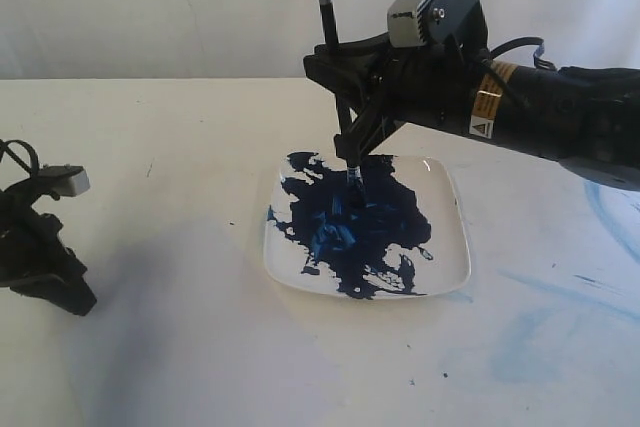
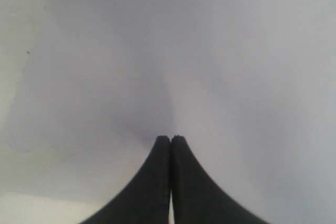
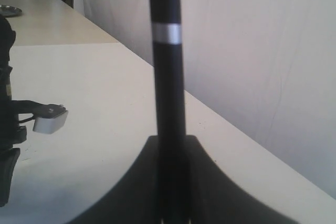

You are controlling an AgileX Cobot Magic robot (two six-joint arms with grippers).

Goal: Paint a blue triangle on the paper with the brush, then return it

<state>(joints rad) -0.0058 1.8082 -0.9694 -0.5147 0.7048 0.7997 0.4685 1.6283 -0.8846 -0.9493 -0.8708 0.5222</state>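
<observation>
right end effector (image 1: 352, 150) is clamped on the brush (image 1: 326, 17), jaws pinching the black handle well up, far above the bristles; in the right wrist view the handle (image 3: 168, 77) rises straight out from between the two dark fingers (image 3: 220, 192), with a silver band across it higher up. in the exterior view the brush stands near upright, its top leaning slightly to the left of that view, and the bristle tip touches the dark-blue paint blotch (image 1: 350, 227) toward the far side of the square white plate (image 1: 455, 237). the blotch covers most of the plate's middle, ragged at its edges, with bare white left along the rim. the plate sits flat on the counter (image 1: 180, 147). pale blue smears (image 1: 520, 342) mark the counter to the right of the plate, under and beside the right arm. left end effector (image 1: 62, 292) is well apart on the left side, low over the counter; left wrist view shows its fingertips (image 2: 163, 148) pressed together with nothing between them, over a plain pale surface.
</observation>
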